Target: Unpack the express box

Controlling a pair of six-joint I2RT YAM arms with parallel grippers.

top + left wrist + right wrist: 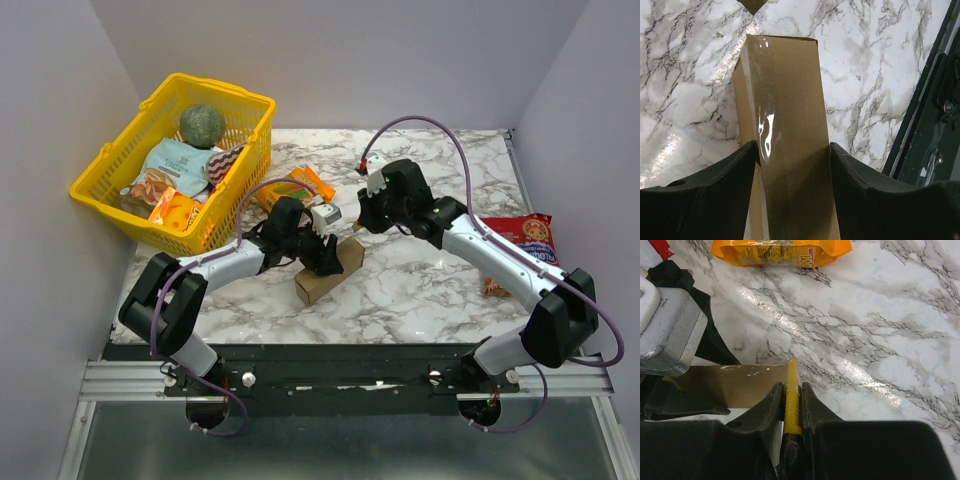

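The express box is plain brown cardboard, long and rectangular with crisp edges. A strip of glossy clear tape runs along its upper face and catches the light. It lies on the white, grey-veined marble tabletop, just below the middle of the top view.

The left end effector is clamped across the box. Its matte black fingers press on the two long sides, at the lower edge of the left wrist view, and the box runs away from them toward the top of the frame.

The right end effector sits just above and to the right of the box in the top view. Its jaws are closed on a thin yellow ridged tool held on edge. The tool's pointed tip is at the box's taped upper edge; I cannot tell whether it touches.

A crinkled orange snack packet lies near the box, above and to its left. A red snack bag lies at the right. A yellow plastic lattice basket holding packets sits at the upper left.
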